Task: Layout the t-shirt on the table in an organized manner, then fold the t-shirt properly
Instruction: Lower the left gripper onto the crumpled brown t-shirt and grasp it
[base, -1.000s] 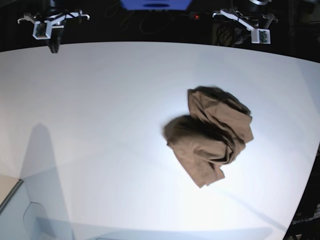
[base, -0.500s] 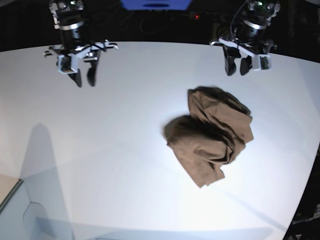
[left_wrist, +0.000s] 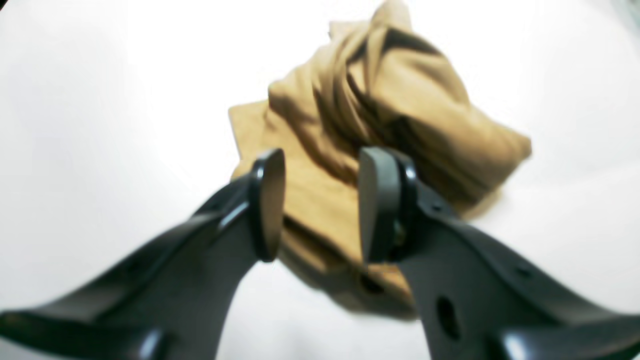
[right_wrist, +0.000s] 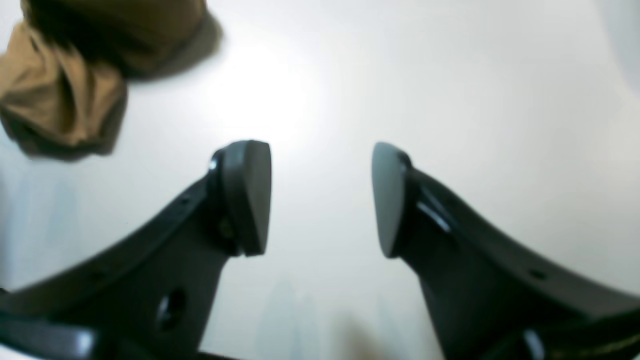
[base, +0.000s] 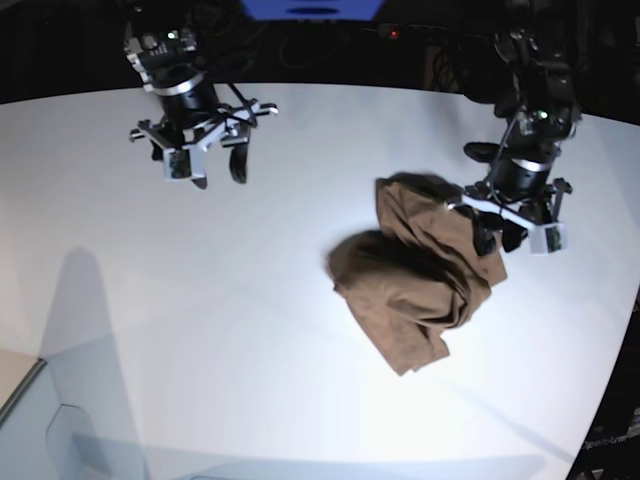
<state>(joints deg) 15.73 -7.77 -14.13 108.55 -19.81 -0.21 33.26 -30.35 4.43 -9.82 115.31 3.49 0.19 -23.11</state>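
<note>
A: How does the left arm stand?

B: In the base view it reaches in from the upper right, wrist bent downward. The left gripper (base: 501, 238) points down, its two dark fingers parted with a clear gap between the pads (left_wrist: 267, 205).

A: And the right arm?

B: It enters from the upper left of the base view, wrist likewise turned down. The right gripper (base: 218, 172) hangs with its fingers spread wider than the left pair; the wrist view shows both pads (right_wrist: 247, 197) facing each other with nothing between them.

A: Are the two arms near each other?

B: No. They stand well apart, one at each side.
</note>
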